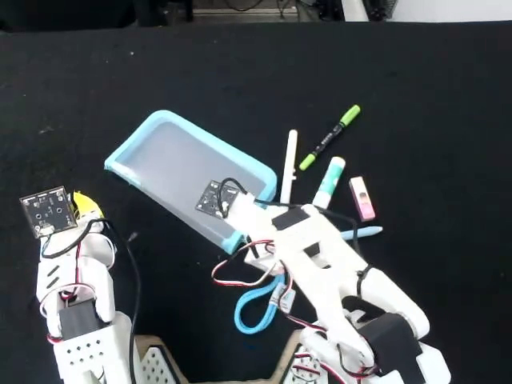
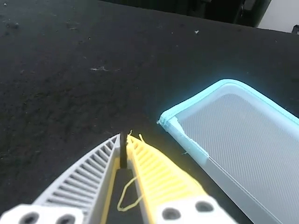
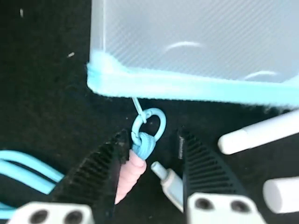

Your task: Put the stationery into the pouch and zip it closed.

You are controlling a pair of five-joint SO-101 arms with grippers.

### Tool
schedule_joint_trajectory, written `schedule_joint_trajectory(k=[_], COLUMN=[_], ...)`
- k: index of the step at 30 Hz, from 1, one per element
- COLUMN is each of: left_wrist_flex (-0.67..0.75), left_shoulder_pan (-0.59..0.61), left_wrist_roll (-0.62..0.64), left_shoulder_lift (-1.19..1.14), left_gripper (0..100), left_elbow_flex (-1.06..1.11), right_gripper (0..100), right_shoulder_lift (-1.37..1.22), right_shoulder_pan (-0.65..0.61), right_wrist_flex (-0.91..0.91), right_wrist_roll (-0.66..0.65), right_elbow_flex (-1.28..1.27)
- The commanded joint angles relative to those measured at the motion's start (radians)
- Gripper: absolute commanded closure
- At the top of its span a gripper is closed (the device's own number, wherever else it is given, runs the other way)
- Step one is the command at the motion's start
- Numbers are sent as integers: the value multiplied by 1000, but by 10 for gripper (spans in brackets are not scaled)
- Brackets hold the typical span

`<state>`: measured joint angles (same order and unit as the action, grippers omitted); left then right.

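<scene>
The black tabletop (image 1: 416, 72) took up nearly everything I could see, with a strip of the room's clutter along its far edge. The pouch (image 1: 180, 164), translucent with a light-blue trim, lay flat and slanted near the middle. All the stationery was outside it on the cloth.

A white pen (image 1: 288, 164) lay just beside the pouch's near corner. Next to that was a white marker with a teal cap (image 1: 329, 182), then a small pink piece (image 1: 362, 198). A black marker with a green cap (image 1: 330, 138) lay a little farther back. A pale-blue pen (image 1: 364, 234) stuck out from under the right arm. A light-blue loop (image 1: 238, 310) lay close to that arm's base, and I couldn't tell what it belonged to.

The right gripper (image 3: 151, 134) was down at the pouch's trimmed edge with its fingers apart. Between them sat the zipper's blue ring (image 3: 152, 122), which hung off the corner on a thin thread. A tapered blue-and-pink charm (image 3: 135, 163) trailed from the ring along the inside of one finger. Whether either finger actually touched the ring, I couldn't say. A pale pen tip also showed between the fingers.

The left gripper (image 2: 125, 137) was off to the side, near the pouch's other end but apart from it. Its white and yellow fingers were pressed together.

Whether the pouch's zip stood open I couldn't make out.
</scene>
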<state>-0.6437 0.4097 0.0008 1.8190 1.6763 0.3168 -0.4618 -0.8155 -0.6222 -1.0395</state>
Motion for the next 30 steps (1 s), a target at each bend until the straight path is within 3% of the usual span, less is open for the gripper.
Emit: schedule_joint_trajectory(k=[1,5,9,16,21,25,30], left_wrist_flex=[25,48,46,41,11,8,5], left_shoulder_pan=[7,12,12,-1,-99,-143,-150], left_wrist_roll=[-2,-2,-2,6,2,0,5], left_shoulder_lift=[8,6,6,6,6,8,8], left_gripper=[970,970,970,970,970,970,970], left_elbow_flex=[22,22,22,22,22,22,22], right_gripper=[852,860,992,988,988,988,988], right_shoulder_lift=[-1,-1,5,54,173,225,226], right_shoulder_pan=[18,17,17,2,-155,-255,-247], right_wrist_flex=[71,91,92,31,-26,34,186], right_wrist_roll=[-31,-38,-34,23,127,221,281], right_elbow_flex=[5,4,4,51,110,143,125])
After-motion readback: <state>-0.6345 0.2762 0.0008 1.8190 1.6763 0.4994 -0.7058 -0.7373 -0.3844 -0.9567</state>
